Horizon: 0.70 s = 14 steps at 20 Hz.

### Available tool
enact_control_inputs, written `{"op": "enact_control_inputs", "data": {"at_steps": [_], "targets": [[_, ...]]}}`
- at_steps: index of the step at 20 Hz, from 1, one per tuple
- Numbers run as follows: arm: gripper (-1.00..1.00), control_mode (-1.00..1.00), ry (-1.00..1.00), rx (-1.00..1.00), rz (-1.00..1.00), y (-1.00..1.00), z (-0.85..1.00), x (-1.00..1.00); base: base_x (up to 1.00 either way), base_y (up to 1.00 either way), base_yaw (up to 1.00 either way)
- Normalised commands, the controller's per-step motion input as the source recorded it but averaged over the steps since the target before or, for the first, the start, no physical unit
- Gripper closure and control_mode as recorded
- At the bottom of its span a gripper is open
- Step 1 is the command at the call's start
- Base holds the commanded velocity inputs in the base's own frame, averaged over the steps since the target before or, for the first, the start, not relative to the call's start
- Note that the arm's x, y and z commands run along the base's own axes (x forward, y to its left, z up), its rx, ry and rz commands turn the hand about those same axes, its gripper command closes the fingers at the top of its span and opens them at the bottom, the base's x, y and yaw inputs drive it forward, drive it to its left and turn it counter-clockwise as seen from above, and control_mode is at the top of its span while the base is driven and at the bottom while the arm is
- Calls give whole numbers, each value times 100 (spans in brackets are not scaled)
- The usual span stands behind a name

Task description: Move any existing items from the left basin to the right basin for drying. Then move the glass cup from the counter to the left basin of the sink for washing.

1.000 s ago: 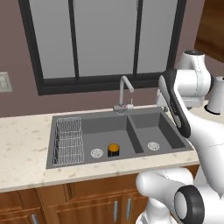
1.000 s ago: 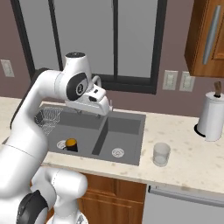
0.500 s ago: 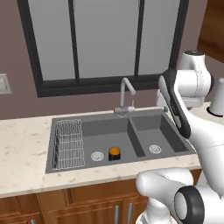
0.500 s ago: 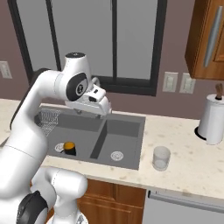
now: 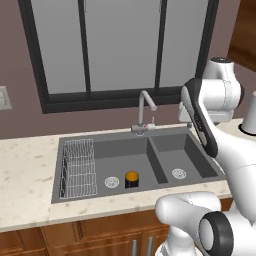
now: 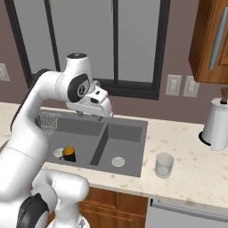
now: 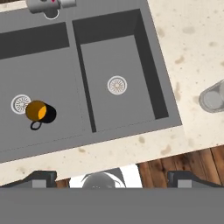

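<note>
A wire rack [image 5: 79, 167] fills the left basin's [image 5: 107, 160] left end; the black-and-orange cup [image 5: 131, 179] stands beside the drain [image 5: 111, 182]. The gripper [image 6: 94, 115] hangs above the divider, fingers spread apart, empty.

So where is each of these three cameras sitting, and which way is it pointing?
Left base view: behind the arm to its left, looking forward and down at the dark grey double-basin sink; the white arm rises at lower right.
Right base view: behind the arm to its right, facing the same sink; the arm rises at lower left, and the gripper hangs over the basins.
Hand view: on the hand, looking straight down; two dark finger tips at the bottom.
All three share the short black cylinder with the orange top and the clear glass tumbler shows in two.
</note>
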Motion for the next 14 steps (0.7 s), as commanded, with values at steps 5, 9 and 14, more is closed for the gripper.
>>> {"op": "enact_control_inputs", "data": {"at_steps": [5,9,14], "targets": [[-100,-100,3,1,0,5,-6,-1,0,0,0],[-100,-100,9,0,0,54,-47,-10,0,0,0],[-100,-100,15,0,8,95,-78,-14,0,0,0]]}}
